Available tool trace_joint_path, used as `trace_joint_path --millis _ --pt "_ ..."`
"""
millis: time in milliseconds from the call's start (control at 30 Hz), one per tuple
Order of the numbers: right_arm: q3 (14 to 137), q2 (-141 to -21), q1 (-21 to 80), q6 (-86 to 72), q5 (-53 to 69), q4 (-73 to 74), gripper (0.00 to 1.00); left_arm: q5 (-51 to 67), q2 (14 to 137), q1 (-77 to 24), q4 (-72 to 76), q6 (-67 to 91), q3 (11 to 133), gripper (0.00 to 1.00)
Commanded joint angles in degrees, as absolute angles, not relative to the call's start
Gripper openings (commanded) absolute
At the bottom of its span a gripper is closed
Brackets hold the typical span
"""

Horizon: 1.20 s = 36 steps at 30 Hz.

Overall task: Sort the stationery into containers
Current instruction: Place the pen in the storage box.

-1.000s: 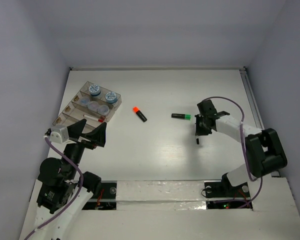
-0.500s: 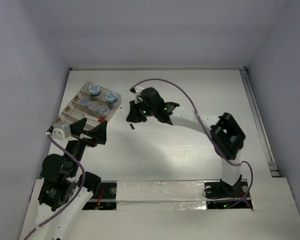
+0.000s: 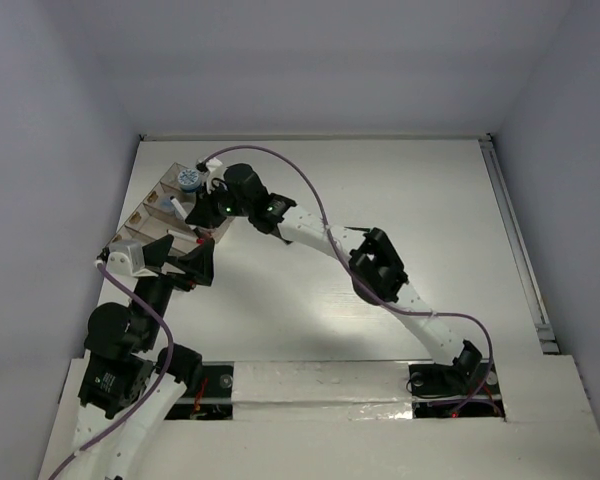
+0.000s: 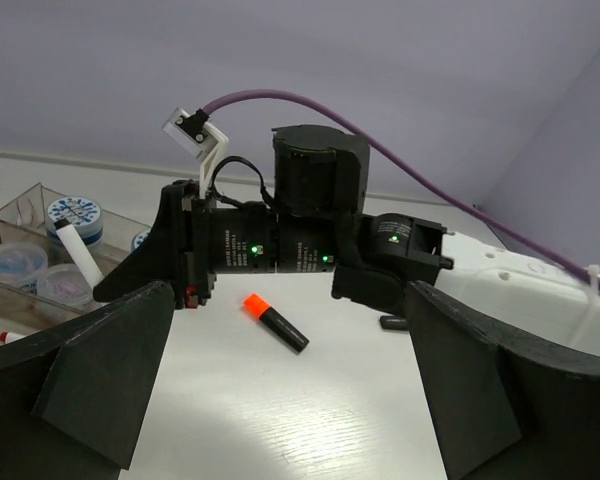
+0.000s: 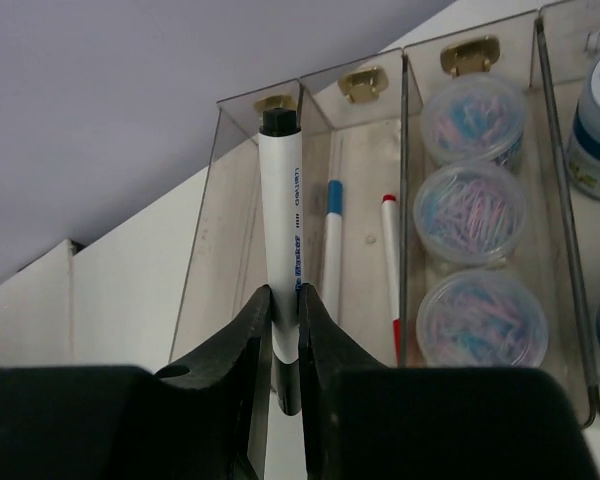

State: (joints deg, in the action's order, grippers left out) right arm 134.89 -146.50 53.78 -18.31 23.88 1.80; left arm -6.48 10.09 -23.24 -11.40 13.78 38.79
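My right gripper point(image 5: 285, 300) is shut on a white pen point(image 5: 283, 210) with a black end and blue lettering. It holds the pen above the outer narrow compartments of the clear organiser tray point(image 5: 570, 300). Seen from above, that gripper point(image 3: 195, 207) reaches over the tray point(image 3: 140, 215) at the far left. Two thin pens lie in the tray, one blue-capped point(image 5: 330, 250) and one red-capped point(image 5: 391, 270). Beside them sit three clear jars point(image 5: 477, 210) of coloured clips. An orange and black highlighter point(image 4: 276, 323) lies on the table. My left gripper point(image 4: 290, 400) stands open and holds nothing.
A blue-topped jar point(image 3: 189, 180) stands in the tray's far corner. The right arm point(image 3: 375, 265) stretches diagonally across the middle of the table. A small dark object point(image 4: 393, 323) lies partly hidden behind that arm. Grey walls close in the table on three sides.
The right arm swept from the right side of the table across to the tray at the left, still shut on the pen. The left arm barely moved.
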Motion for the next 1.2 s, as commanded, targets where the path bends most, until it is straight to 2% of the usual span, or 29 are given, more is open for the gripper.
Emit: trace_joint_path --millis 0,300,400,433,533,567,800,933,1067,1167 --pt "141.7 -150.0 55.0 -15.3 24.2 -0.7 0.04 -5.8 11.0 -23.0 -8.3 13.4 40.0 0.99" --pt "144.8 -154.2 55.5 -13.2 23.5 -1.9 0.09 -5.7 11.1 -23.0 -8.3 13.4 40.0 0.99" --pt "144.7 -154.0 56.1 -11.8 23.0 -1.8 0.25 -5.7 11.1 -23.0 -8.3 13.4 40.0 0.99" --pt "144.6 -153.8 56.1 -11.5 22.9 -1.8 0.39 -5.7 11.2 -23.0 -8.3 13.4 40.0 0.99" --pt "142.0 -151.5 56.1 -11.2 22.3 -3.2 0.61 -5.7 11.2 -23.0 -8.3 13.4 39.9 0.99" --pt "140.8 -150.6 56.1 -10.9 21.8 -3.4 0.64 -5.7 11.3 -23.0 -8.3 13.4 39.9 0.99" --pt "117.7 -134.2 54.3 -10.7 13.2 -12.5 0.66 -5.8 11.0 -23.0 -8.5 13.4 39.8 0.99" --pt "98.6 -124.6 50.4 -12.1 7.7 -13.7 0.70 -5.9 10.5 -23.0 -8.5 13.4 39.8 0.99" --pt "89.5 -119.3 46.6 -12.5 -0.8 -8.4 0.75 -5.8 10.4 -23.0 -8.4 13.4 39.8 0.99" --pt "89.1 -120.0 44.7 -12.1 -3.3 -1.7 0.77 -5.4 10.5 -23.0 -8.1 13.4 39.7 0.99"
